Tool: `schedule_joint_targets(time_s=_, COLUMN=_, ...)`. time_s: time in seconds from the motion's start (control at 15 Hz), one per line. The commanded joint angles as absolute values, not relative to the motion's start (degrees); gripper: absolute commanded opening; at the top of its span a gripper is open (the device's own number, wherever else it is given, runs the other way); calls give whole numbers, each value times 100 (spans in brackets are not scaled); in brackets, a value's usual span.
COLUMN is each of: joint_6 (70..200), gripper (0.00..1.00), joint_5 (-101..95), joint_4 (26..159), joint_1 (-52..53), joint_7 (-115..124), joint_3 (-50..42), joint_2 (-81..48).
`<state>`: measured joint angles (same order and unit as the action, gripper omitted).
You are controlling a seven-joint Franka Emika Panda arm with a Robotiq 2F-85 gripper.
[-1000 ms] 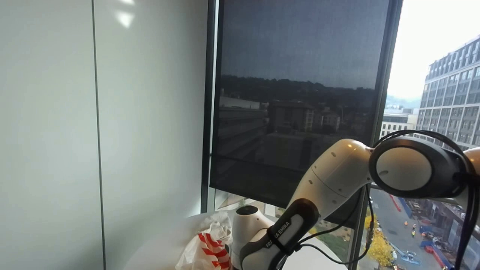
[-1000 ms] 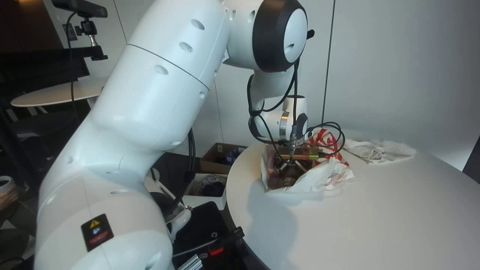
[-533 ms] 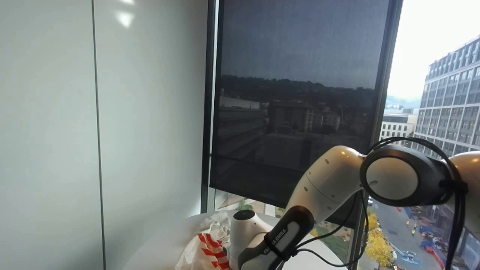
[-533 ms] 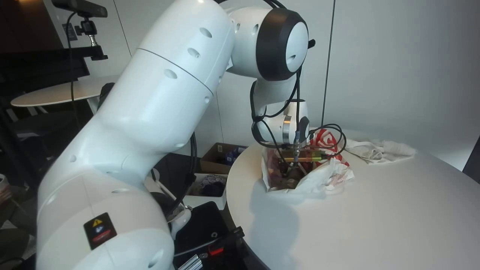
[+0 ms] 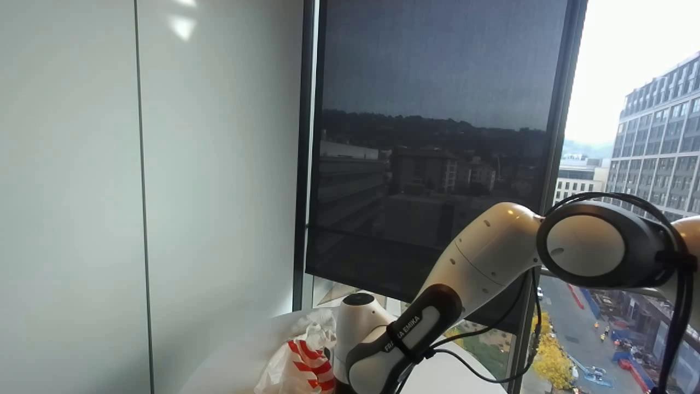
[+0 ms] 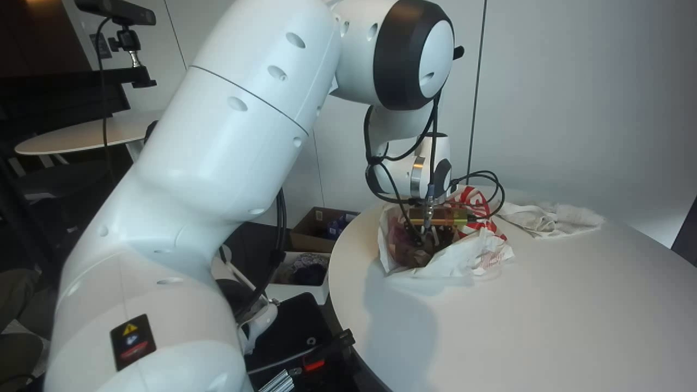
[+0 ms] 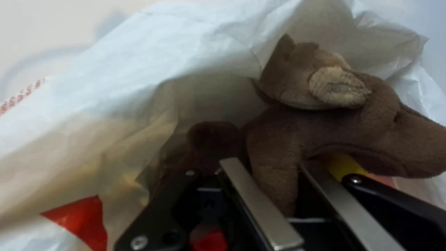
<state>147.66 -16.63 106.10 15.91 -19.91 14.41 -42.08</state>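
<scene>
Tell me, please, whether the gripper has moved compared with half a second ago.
Yes, upward. In an exterior view, judged against the fixed white table, the gripper sits slightly higher than it did half a second ago.

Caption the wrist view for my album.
The tool grips a brown plush toy by one limb inside a white bag.

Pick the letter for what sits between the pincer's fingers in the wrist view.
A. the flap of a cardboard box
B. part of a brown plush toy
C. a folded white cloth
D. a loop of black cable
B, since the wrist view shows the pincer straddling a limb-like part of the brown plush toy, which lies in the white bag.
</scene>
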Motion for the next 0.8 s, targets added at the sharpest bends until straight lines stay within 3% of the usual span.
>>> schedule_joint_targets(time_s=0.0, joint_6=14492, gripper=17, joint_5=-1148, joint_4=11151, joint_1=1000, joint_7=-2529, joint_3=1948, joint_2=-3345)
schedule_joint_targets(time_s=0.27, joint_6=14159, gripper=19, joint_5=-548, joint_4=11519, joint_1=561, joint_7=-2743, joint_3=2075, joint_2=-2445)
schedule_joint_targets(time_s=0.73, joint_6=13698, gripper=18, joint_5=-1215, joint_4=12406, joint_1=619, joint_7=-1665, joint_3=1038, joint_2=-891)
